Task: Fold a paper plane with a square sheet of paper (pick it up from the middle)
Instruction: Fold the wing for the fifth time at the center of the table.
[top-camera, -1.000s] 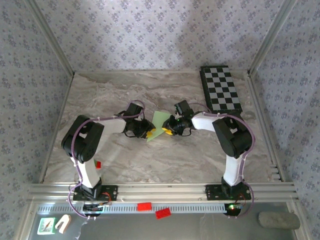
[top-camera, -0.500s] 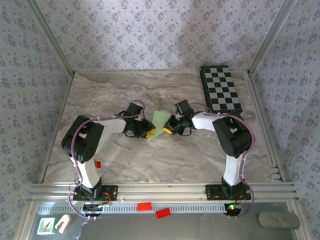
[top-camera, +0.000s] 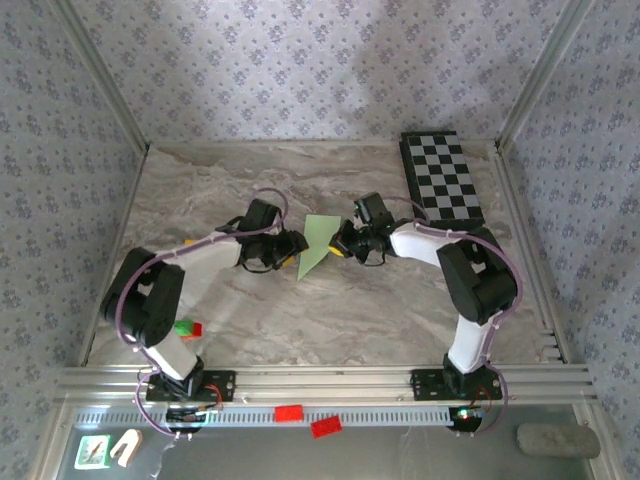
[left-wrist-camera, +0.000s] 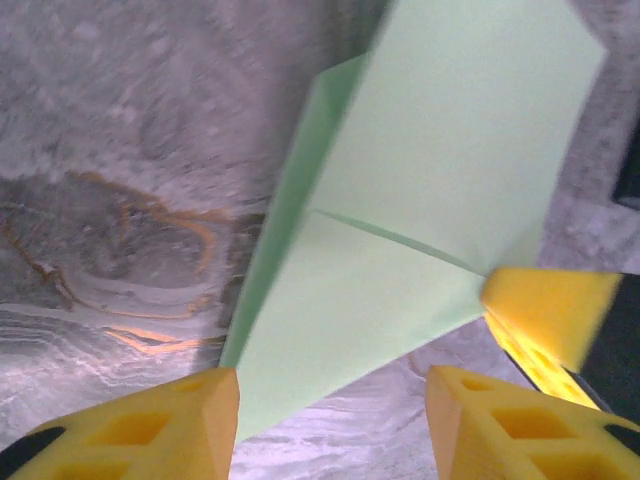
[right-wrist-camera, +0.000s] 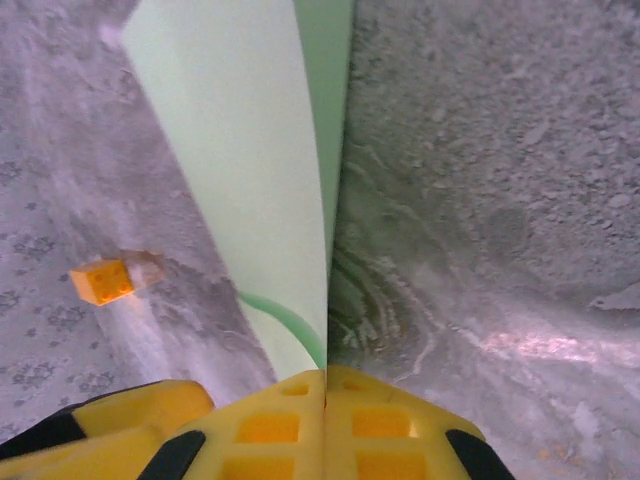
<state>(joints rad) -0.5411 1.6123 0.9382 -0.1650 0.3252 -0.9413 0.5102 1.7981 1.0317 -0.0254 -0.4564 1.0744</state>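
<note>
The light-green sheet of paper (top-camera: 317, 248), folded into a narrow pointed, creased shape like a paper plane, lies mid-table between both grippers. In the right wrist view my right gripper (right-wrist-camera: 325, 385) is shut on one edge of the paper (right-wrist-camera: 250, 170), its yellow pads pressed together. In the top view that right gripper (top-camera: 344, 246) sits at the paper's right side. My left gripper (left-wrist-camera: 330, 430) is open, a wide gap between its yellow fingers (left-wrist-camera: 150, 430), and the paper's lower tip (left-wrist-camera: 330, 320) reaches in just above them. My left gripper (top-camera: 292, 254) stands at the paper's left edge.
A black-and-white checkered board (top-camera: 443, 178) lies at the back right. Small red and green blocks (top-camera: 187, 327) sit by the left arm's base. Two red blocks (top-camera: 288, 412) rest on the front rail. Patterned walls close in the marble table (top-camera: 220, 190).
My left gripper has opened and released the paper while its arm rose a little. My right gripper has closed on the paper's right edge. The paper has turned slightly.
</note>
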